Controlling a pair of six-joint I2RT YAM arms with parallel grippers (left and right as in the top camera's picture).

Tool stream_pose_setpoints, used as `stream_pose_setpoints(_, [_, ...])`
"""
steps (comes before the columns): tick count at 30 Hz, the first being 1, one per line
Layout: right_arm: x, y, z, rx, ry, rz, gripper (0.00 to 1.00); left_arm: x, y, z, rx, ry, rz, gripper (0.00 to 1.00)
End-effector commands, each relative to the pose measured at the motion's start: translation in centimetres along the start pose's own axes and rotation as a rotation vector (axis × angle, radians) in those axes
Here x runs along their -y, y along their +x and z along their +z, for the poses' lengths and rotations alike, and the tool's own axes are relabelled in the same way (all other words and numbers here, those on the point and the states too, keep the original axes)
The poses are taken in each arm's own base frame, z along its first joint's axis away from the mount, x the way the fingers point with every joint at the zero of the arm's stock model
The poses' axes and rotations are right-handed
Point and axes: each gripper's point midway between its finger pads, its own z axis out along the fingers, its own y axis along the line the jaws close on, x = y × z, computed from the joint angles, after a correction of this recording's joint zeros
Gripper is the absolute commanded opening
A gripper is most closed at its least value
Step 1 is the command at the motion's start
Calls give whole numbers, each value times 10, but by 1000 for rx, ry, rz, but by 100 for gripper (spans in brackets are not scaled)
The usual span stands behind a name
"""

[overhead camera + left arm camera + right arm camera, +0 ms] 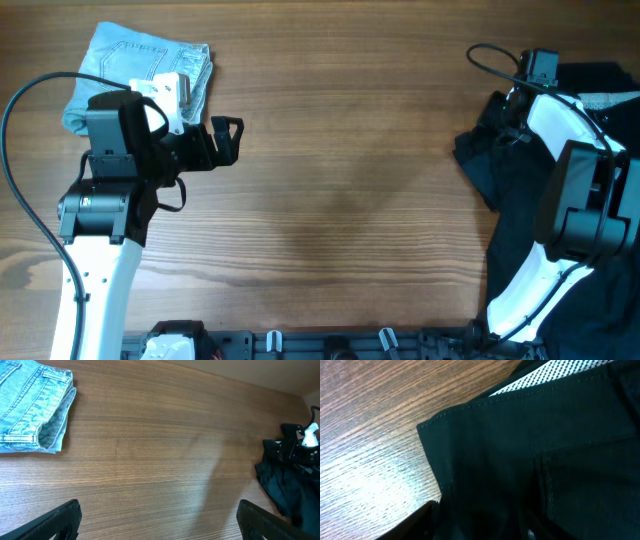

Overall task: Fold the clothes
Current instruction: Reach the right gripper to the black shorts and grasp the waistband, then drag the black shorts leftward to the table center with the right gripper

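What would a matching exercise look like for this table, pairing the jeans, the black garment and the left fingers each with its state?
Things:
1. jeans
2. black garment
3. left fingers

States:
A. spread open above the table
B. folded, light blue
C. rumpled, not folded

Pairs: 1-B, 2-C, 3-A

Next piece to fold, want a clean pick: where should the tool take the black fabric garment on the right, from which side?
Take the black fabric garment at its stitched hem corner. In the right wrist view that corner lies flat on the wooden table with bare wood beside it, so I'd come in from that open side, over the wood.
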Motion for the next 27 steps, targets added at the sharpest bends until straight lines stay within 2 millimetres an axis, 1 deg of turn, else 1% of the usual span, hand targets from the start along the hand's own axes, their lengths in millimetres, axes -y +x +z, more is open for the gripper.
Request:
stream_pose_setpoints(1, [2, 8, 12, -31, 13, 9, 26, 6, -7, -4, 14, 21, 5, 100])
stream_pose_setpoints(2, [4, 5, 9, -23, 14, 12, 15, 6, -7, -4, 14, 21, 5, 100])
stream_pose_setpoints(3, [5, 2, 5, -12, 12, 17, 9, 6, -7, -4, 14, 22, 5, 100])
stream_pose_setpoints(4, [7, -5, -7, 9, 10, 25, 4, 6, -7, -4, 14, 22, 5, 100])
stream_pose_setpoints(5, [9, -11, -18, 32, 6, 31, 4, 6, -7, -4, 14, 22, 5, 100])
stream_pose_setpoints(6, [12, -20, -35, 68, -1, 41, 4, 6, -7, -4, 14, 21, 5, 100])
stream_pose_setpoints(7, [14, -27, -48, 94, -5, 47, 4, 6, -7, -4, 14, 22, 5, 100])
stream_pose_setpoints(8, [16, -35, -68, 135, -12, 57, 4, 6, -7, -4, 14, 22, 5, 100])
stream_pose_setpoints(9, [15, -47, -97, 200, -39, 45, 4, 8, -7, -5, 15, 30, 6, 100])
stream_pose_setpoints(10, [0, -55, -125, 258, -120, -67, 4, 15, -7, -7, 18, 68, 10, 100])
stream_pose_setpoints(11, [-14, -58, -147, 298, -194, -157, 4, 21, -8, -10, 23, 97, 15, 100])
stream_pose_setpoints(12, [-33, -58, -182, 359, -301, -244, 4, 29, -11, -16, 39, 129, 25, 100])
stream_pose_setpoints(13, [-45, -58, -213, 412, -380, -263, 4, 34, -16, -25, 68, 140, 35, 100])
stream_pose_setpoints(14, [-62, -53, -250, 467, -481, -301, 4, 39, -23, -37, 106, 147, 52, 100])
stream_pose_setpoints(15, [-81, -42, -286, 513, -583, -351, 4, 47, -32, -52, 158, 158, 74, 100])
stream_pose_setpoints(16, [-93, -33, -306, 536, -636, -384, 4, 54, -42, -67, 209, 168, 96, 100])
stream_pose_setpoints(17, [-112, -15, -332, 550, -703, -423, 4, 60, -53, -85, 273, 164, 116, 100])
stream_pose_setpoints(18, [-132, 5, -351, 546, -757, -459, 4, 62, -62, -103, 335, 140, 118, 100])
stream_pose_setpoints(19, [-157, 30, -365, 524, -818, -525, 4, 62, -73, -124, 407, 98, 126, 100])
stream_pose_setpoints(20, [-188, 65, -375, 475, -888, -616, 4, 61, -81, -144, 476, 54, 132, 100])
stream_pose_setpoints(21, [-211, 96, -379, 418, -933, -677, 5, 59, -87, -164, 538, 15, 134, 100])
stream_pose_setpoints(22, [-232, 126, -378, 353, -962, -730, 6, 58, -90, -175, 575, -8, 133, 100])
stream_pose_setpoints(23, [-252, 163, -378, 284, -988, -805, 13, 57, -92, -190, 620, -37, 131, 100])
stream_pose_setpoints(24, [-271, 201, -375, 215, -1001, -886, 25, 55, -93, -199, 649, -59, 128, 100])
stream_pose_setpoints(25, [-279, 221, -372, 184, -1000, -930, 35, 53, -94, -205, 669, -76, 124, 100])
stream_pose_setpoints(26, [-289, 249, -366, 151, -979, -995, 45, 51, -94, -211, 688, -97, 119, 100])
stream_pose_setpoints(27, [-295, 265, -358, 150, -933, -1031, 52, 49, -94, -214, 700, -110, 116, 100])
